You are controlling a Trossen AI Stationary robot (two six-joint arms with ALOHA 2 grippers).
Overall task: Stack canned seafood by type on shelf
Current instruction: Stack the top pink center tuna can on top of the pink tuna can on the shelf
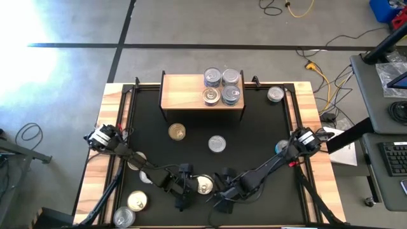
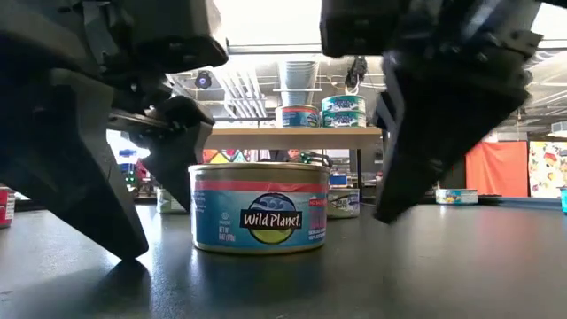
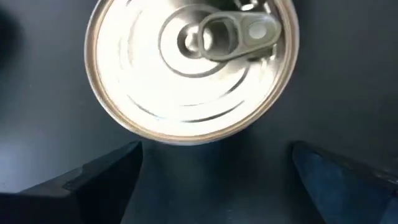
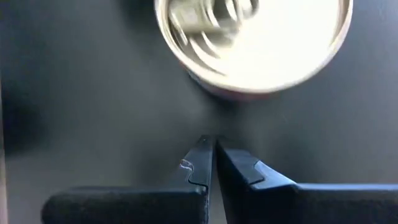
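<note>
Tabletop (image 1: 267,137): black surface with a light-wood rim, carrying the shelf, the loose cans and both arms.
Shelf (image 1: 184,92): light-wood board on dark legs at the far middle of the tabletop; its left part is bare, its right part holds cans.
Left arm (image 1: 137,162): reaches from the left edge toward the near middle of the tabletop.
Right arm (image 1: 270,165): reaches from the right edge toward the near middle.
Left end effector (image 1: 184,189): fingers spread wide, low over the tabletop, just left of the near-middle can; nothing is between them.
Right end effector (image 1: 222,191): fingers pressed together, gripping nothing, just right of the same can.
Near-middle can (image 1: 204,185): upright between the 2 end effectors, silver pull-tab lid; the low view shows a teal and red label. No contact with either end effector is visible.
Cans on shelf (image 1: 222,87): 4 silver lids show from above in a close cluster; the low view shows 2 stacked and 1 beside them on the board.
Gold-lidded can (image 1: 177,131): loose, in front of the shelf.
Silver can (image 1: 217,144): loose, mid-tabletop.
Corner can (image 1: 275,95): right of the shelf, near the rim.
Near-left cans (image 1: 137,202): several by the front-left corner.
</note>
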